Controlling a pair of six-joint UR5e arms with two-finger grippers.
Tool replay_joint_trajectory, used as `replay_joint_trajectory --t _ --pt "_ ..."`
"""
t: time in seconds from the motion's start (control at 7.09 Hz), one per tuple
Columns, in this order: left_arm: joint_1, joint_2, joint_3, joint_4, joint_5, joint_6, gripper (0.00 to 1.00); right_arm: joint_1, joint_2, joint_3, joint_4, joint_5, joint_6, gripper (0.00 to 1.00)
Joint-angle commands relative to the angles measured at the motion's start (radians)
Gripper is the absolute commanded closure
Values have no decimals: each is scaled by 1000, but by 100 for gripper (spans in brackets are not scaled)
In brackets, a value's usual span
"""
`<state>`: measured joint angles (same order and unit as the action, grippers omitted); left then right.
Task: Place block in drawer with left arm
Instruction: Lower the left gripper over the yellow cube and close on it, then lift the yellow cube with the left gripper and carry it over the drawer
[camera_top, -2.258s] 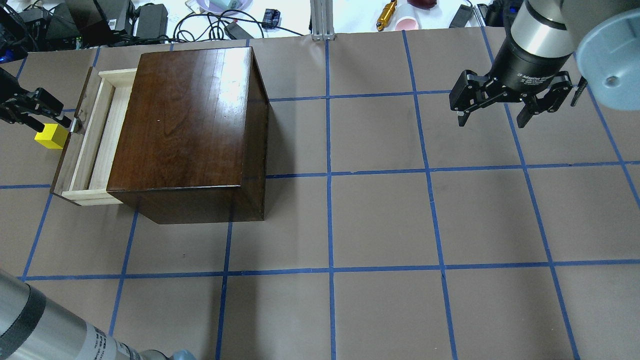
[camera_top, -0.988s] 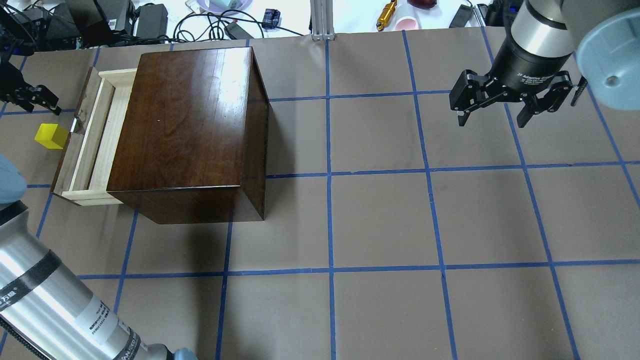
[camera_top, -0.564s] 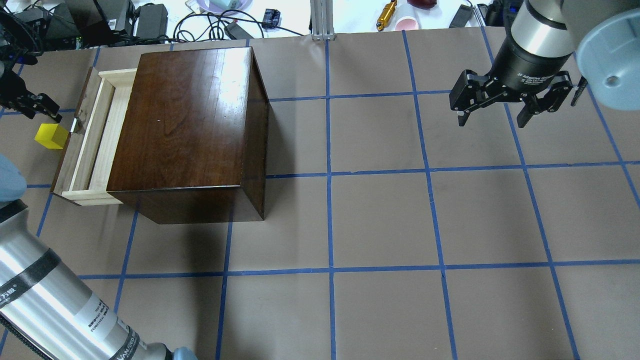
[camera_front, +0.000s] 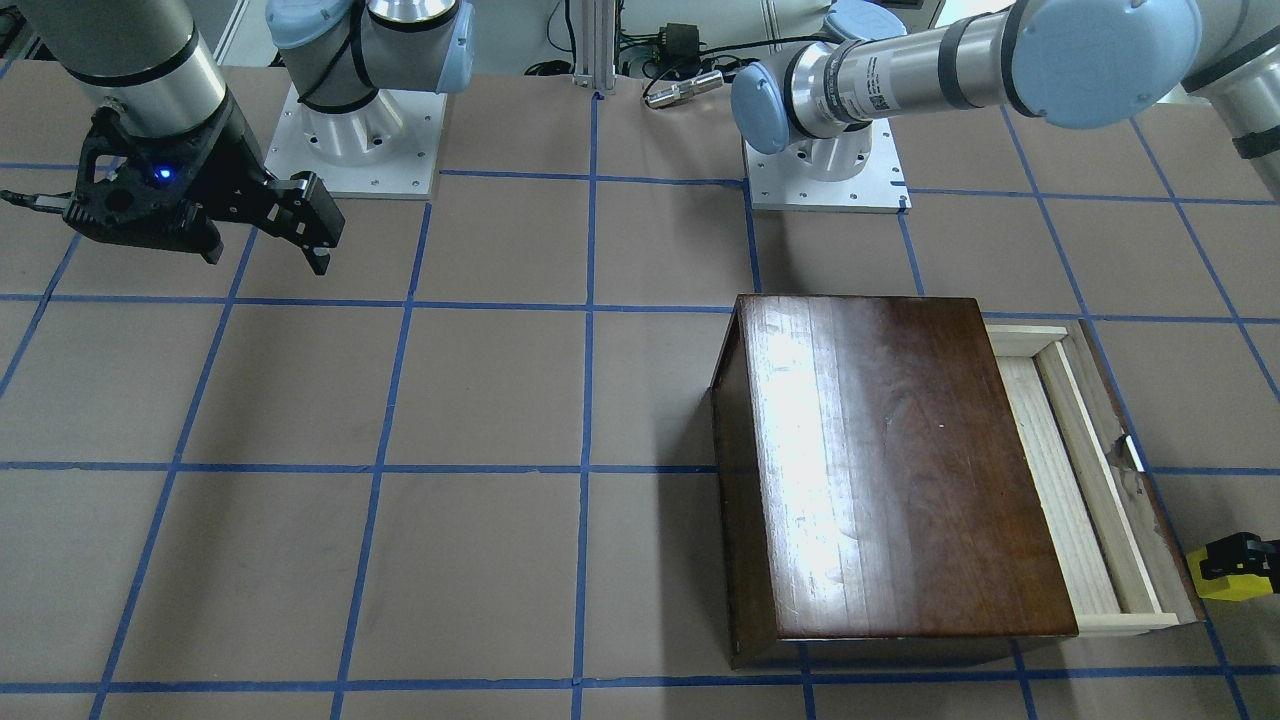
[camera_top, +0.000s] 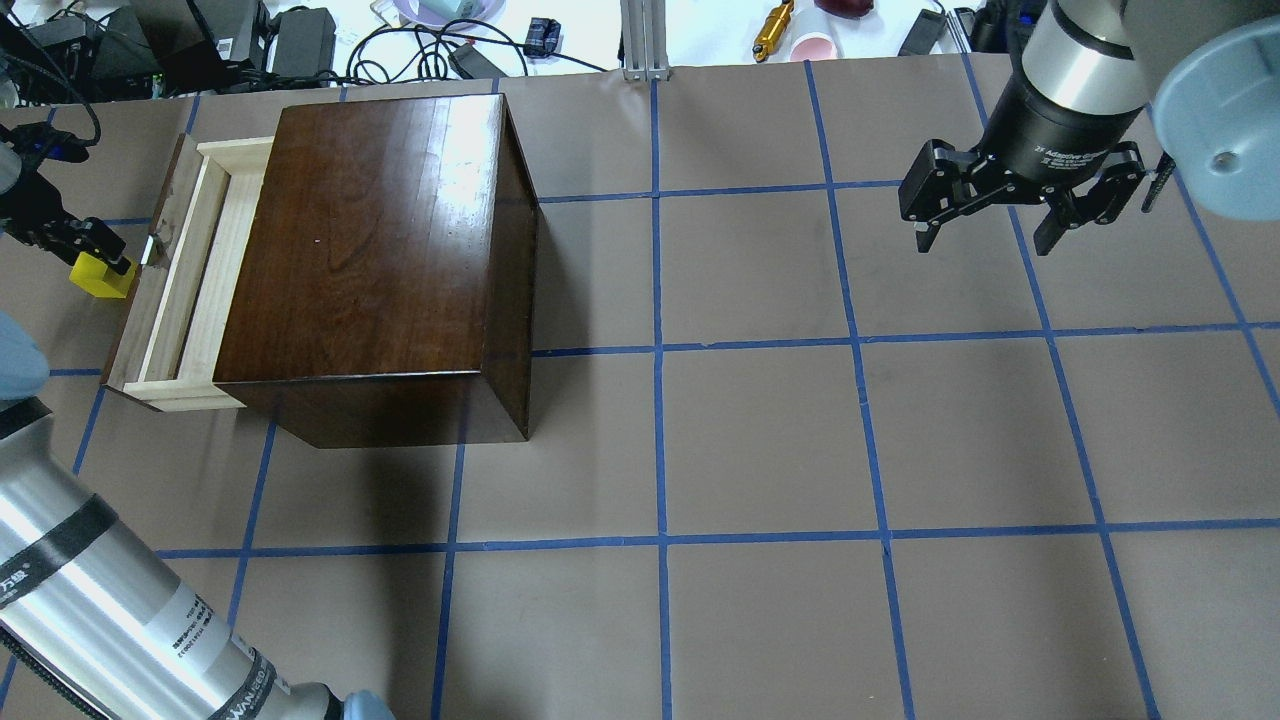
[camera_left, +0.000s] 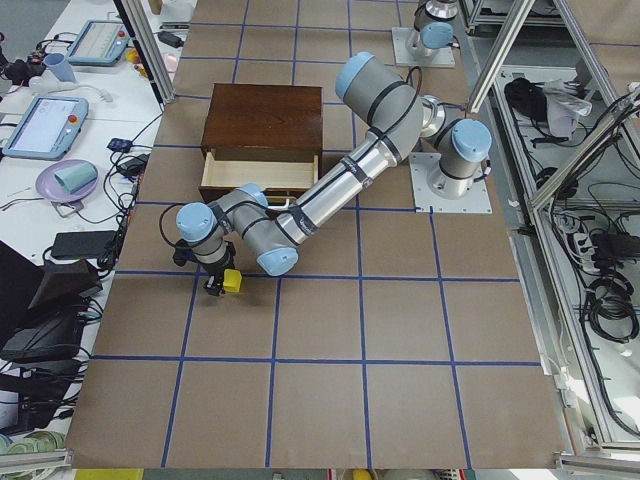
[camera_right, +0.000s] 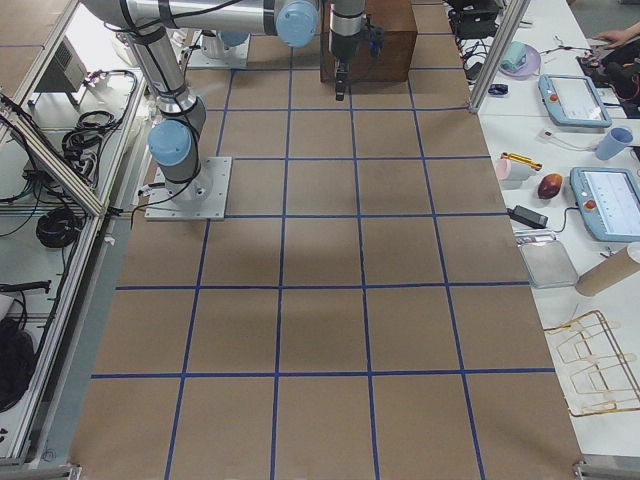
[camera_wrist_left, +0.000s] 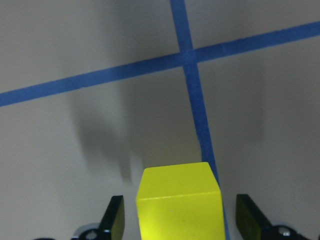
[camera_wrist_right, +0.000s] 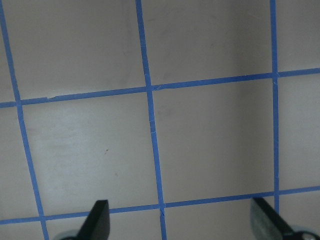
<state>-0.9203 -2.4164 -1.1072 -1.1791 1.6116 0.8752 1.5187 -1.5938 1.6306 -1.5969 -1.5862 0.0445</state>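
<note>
As my left gripper (camera_wrist_left: 182, 220), jaws apart, brackets the block (camera_wrist_left: 178, 202) on the table (camera_top: 760, 440), the open drawer (camera_top: 172, 300) awaits it.

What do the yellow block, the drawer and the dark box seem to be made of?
The block: smooth matte yellow faces, perhaps plastic or painted wood; I cannot tell. The drawer: pale unfinished wood with faint grain, dark stained front board. The box: dark brown wood, glossy varnish; grain lines and bright reflections show.
</note>
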Motion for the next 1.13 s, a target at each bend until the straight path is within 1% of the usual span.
replay_joint_trajectory --t 0.0,0.14,0.28,0.42,0.71,0.85,0.99 --pt "1 -1 -2 -1 -2 5 20 0 0 0 0 0 0 0" --pt "1 -1 -2 -1 -5 4 40 0 0 0 0 0 0 0" --pt "1 -4 -2 -1 -9 -4 65 0 0 0 0 0 0 0" --pt "3 -4 -2 -1 -10 -5 74 0 0 0 0 0 0 0" --pt "3 23 7 -11 -6 -9 74 0 0 0 0 0 0 0" --pt "4 55 3 -19 -10 -12 74 0 0 0 0 -2 0 0" --pt "3 95 -2 -54 -10 -15 74 0 0 0 0 0 0 0"
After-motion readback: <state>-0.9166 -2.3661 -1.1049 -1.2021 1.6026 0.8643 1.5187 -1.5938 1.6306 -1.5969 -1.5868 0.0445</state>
